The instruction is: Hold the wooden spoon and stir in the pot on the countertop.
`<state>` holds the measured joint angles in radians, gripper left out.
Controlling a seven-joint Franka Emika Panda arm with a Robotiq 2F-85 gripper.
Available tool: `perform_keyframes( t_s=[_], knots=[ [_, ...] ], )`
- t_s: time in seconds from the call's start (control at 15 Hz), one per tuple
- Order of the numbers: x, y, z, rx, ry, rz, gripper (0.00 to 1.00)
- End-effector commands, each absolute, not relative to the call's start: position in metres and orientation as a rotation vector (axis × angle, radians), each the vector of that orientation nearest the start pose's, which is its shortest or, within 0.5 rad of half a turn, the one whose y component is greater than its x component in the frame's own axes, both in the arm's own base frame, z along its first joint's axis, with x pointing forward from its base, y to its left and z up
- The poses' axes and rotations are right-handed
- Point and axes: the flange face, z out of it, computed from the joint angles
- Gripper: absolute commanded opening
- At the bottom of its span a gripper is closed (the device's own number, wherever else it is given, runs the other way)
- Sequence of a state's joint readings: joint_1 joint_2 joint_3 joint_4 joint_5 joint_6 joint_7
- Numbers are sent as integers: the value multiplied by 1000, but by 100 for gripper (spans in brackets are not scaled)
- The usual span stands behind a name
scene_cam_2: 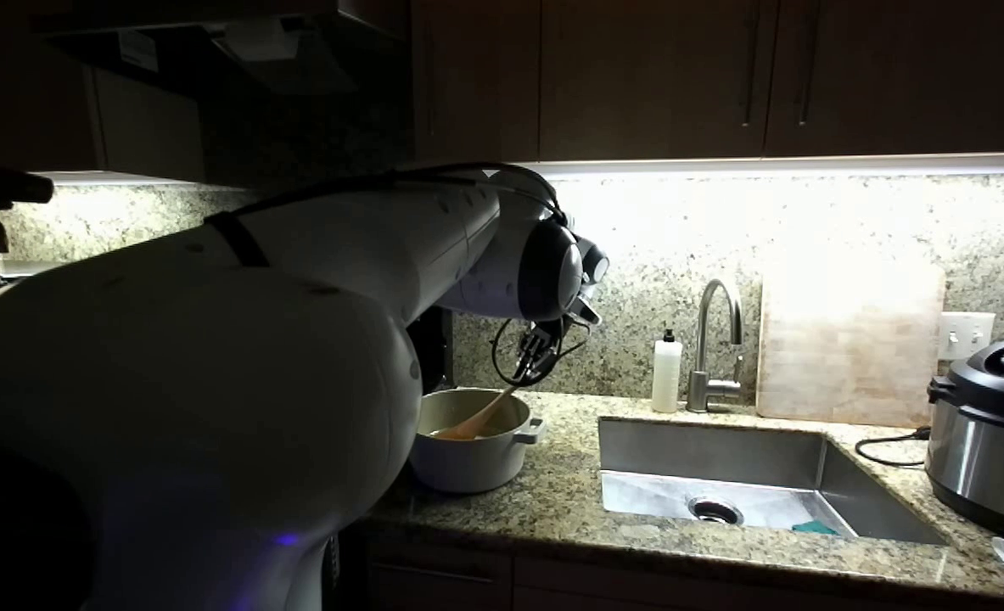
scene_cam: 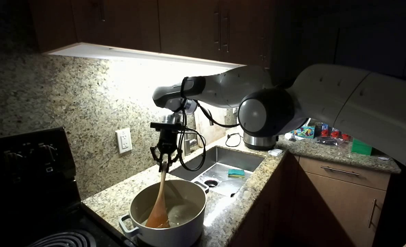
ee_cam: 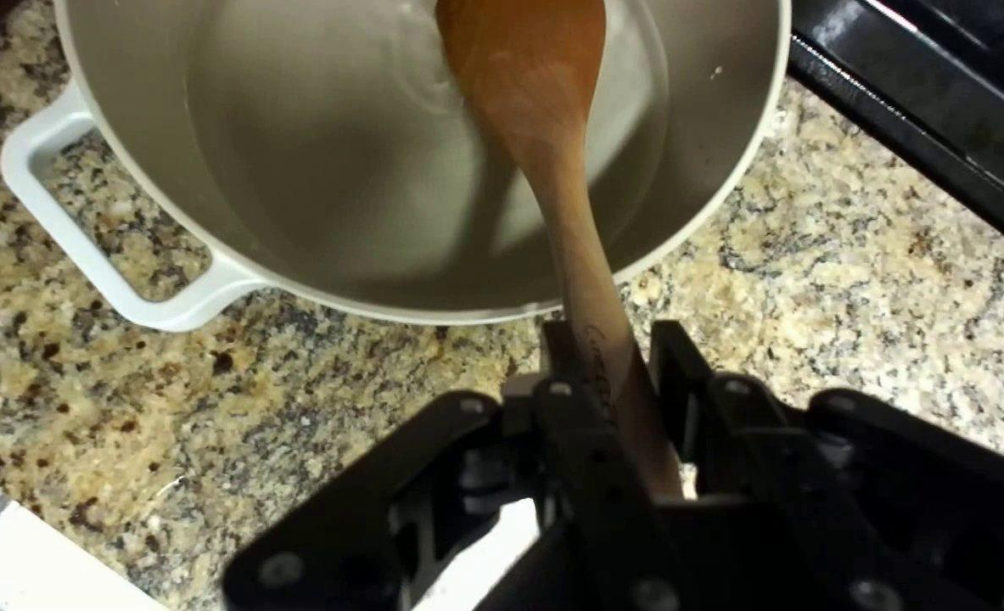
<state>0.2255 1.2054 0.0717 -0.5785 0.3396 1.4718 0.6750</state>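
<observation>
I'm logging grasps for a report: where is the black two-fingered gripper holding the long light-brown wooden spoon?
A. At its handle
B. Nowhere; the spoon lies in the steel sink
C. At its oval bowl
A: in the wrist view the handle of the wooden spoon runs between the fingers of the gripper, while the oval bowl reaches inside the round cream-white pot.

The wrist view's top edge cuts short the pot (ee_cam: 141, 93) and the wooden spoon (ee_cam: 561, 174).
</observation>
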Motion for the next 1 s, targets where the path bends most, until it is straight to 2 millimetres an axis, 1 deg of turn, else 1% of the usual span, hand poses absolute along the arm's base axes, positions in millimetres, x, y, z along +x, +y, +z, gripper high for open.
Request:
perform_keyframes(
  t_s=[0.0,0.13,0.4,0.73,0.93],
  knots=[
    [739,253,258,-2709,664,588,7],
    [744,261,266,-2683,705,520,7],
    [755,277,280,-2616,841,361,7],
    [762,283,287,-2589,1033,192,7],
    [764,280,293,-2584,1120,102,7]
  ],
)
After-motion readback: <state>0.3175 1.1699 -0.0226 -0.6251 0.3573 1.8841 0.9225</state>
